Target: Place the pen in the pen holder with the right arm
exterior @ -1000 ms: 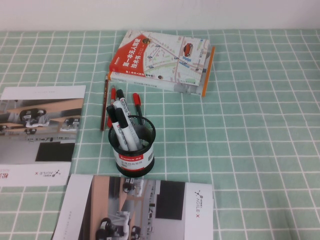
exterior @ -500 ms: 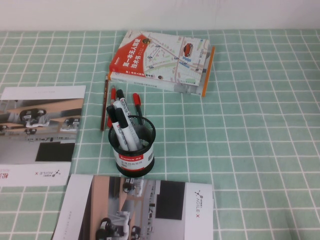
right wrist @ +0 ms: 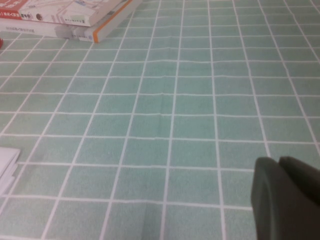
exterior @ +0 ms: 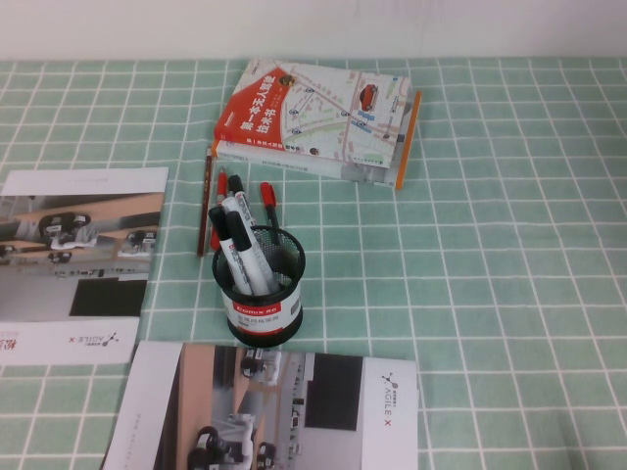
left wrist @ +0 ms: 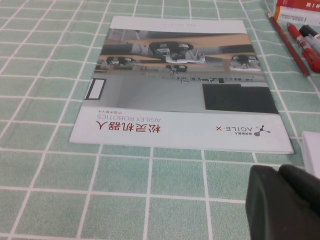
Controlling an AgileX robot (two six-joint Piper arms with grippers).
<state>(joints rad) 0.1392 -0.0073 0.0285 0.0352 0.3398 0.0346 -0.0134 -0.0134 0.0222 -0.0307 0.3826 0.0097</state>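
Already pen (exterior: 239, 250) in pen holder (exterior: 261, 294); both claws (left wrist: 285, 205) (right wrist: 287, 200) parked.

This looks like an office or lab desk: a green checked tablecloth (exterior: 490, 245) carries stacked books (exterior: 318, 117), robotics brochures (left wrist: 180, 85) (printed "AGILE X") and a mesh pen holder (exterior: 263, 294) full of markers. A plain white wall (exterior: 313, 29) runs behind.

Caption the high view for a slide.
Black-capped pens stand in the mesh pen holder before stacked books.
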